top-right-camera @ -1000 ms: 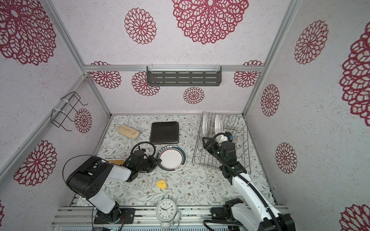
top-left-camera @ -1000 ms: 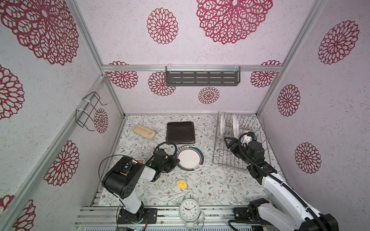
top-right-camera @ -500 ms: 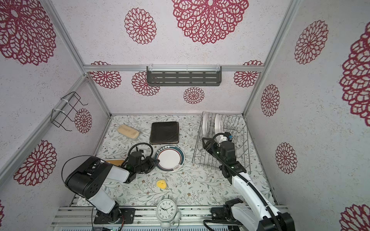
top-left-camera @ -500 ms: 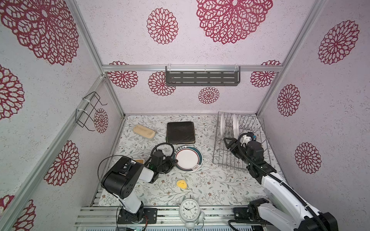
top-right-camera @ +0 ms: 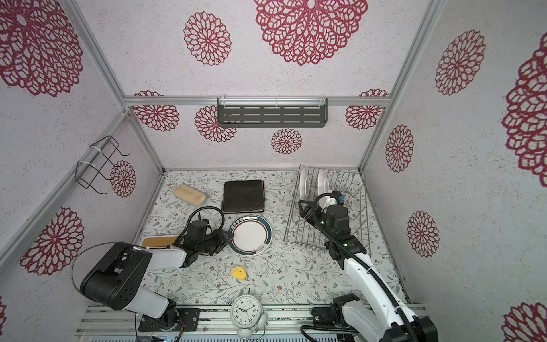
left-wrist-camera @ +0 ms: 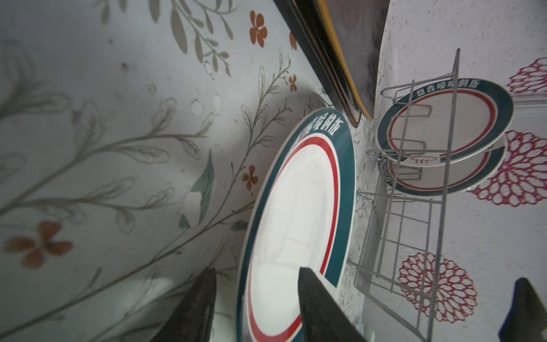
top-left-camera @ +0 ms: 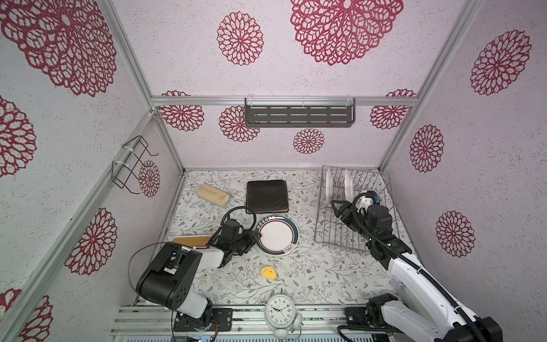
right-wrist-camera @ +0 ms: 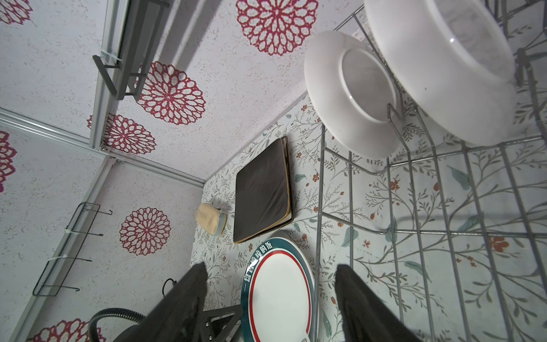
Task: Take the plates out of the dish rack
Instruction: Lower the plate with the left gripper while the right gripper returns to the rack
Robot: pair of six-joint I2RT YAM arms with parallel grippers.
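Nearest, the left gripper [top-left-camera: 254,237], jaws apart, straddles the left rim of a round white teal-banded plate [top-left-camera: 277,234] lying flat, face up. Beyond lie stacked dark brown square plates [top-left-camera: 267,196]. Rightward, the right gripper [top-left-camera: 336,205], jaws apart, hovers over the silver wire dish rack [top-left-camera: 331,237], whose long axis runs near-to-far. Two upright round white plates [top-left-camera: 328,185] stand at its far end, facing left.
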